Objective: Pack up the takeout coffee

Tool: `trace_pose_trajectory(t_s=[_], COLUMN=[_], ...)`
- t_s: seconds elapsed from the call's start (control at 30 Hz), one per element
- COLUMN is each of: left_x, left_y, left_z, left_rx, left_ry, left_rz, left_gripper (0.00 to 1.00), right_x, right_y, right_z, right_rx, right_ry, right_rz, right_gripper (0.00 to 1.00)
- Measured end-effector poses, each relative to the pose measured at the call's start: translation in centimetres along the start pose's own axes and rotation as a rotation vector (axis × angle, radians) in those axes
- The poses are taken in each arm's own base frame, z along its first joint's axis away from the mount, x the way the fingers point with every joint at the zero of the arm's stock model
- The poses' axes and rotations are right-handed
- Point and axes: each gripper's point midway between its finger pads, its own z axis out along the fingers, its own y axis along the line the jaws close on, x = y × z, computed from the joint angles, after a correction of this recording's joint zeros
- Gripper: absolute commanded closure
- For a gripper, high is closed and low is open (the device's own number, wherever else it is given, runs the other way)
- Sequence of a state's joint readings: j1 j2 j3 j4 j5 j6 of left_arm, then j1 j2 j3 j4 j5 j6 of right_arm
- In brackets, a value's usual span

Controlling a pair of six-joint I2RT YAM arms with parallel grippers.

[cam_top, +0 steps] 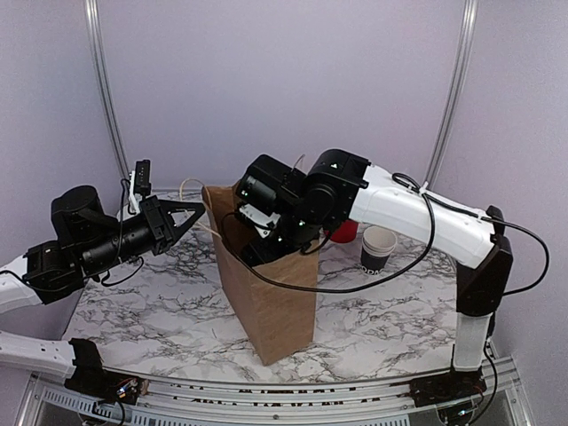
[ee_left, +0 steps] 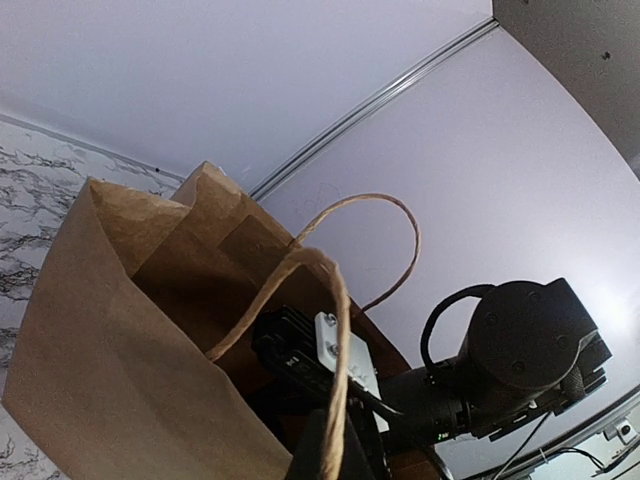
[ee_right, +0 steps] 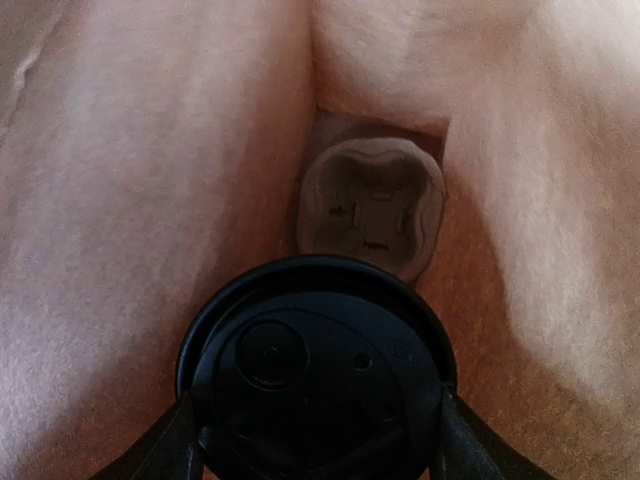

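The takeout coffee [ee_right: 315, 365], a black cup with a round black lid, hangs inside the brown paper bag [cam_top: 271, 302]. My right gripper [ee_right: 317, 438] is shut on it, one finger on each side of the lid, reaching down through the bag's mouth [cam_top: 253, 253]. Below the cup, a pulp cup holder [ee_right: 370, 205] lies on the bag's floor. My left gripper [cam_top: 199, 211] is at the bag's upper left edge. It is shut on the bag's twine handle [ee_left: 335, 330], which runs down between its dark fingers [ee_left: 320, 450].
A lidless black cup with a white rim [cam_top: 379, 248] stands on the marble table [cam_top: 160, 311] to the right of the bag. A red cup [cam_top: 344, 231] shows partly behind my right arm. The bag's walls close in around my right gripper.
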State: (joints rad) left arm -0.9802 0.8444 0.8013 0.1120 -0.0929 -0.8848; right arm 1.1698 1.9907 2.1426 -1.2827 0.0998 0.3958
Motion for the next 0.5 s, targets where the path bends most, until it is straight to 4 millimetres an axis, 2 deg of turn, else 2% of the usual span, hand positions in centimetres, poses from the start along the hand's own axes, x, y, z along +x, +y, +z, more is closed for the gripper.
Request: trace_pose_trajectory(t_s=[0.2,0.37,0.5], left_x=[1.5,3.9,6.0], left_y=[-0.5,-1.0,-1.6], left_z=[1.4,3.0,3.6], left_rx=[0.025,0.034,0.05], left_ry=[0.049,0.13,0.195], left_rz=[-0.027,-0.014,0.019], left_gripper=[1.0,1.0,1.0], right_x=[1.7,1.7,1.6], right_y=[-1.5,-2.4,-3.1], right_z=[-1.3,-1.1,-1.0], right_rx=[0.016,0.024,0.029], right_ry=[0.021,0.027,0.03], right_rz=[0.009,0.028,0.044], right_gripper=[0.41,0.41,0.41])
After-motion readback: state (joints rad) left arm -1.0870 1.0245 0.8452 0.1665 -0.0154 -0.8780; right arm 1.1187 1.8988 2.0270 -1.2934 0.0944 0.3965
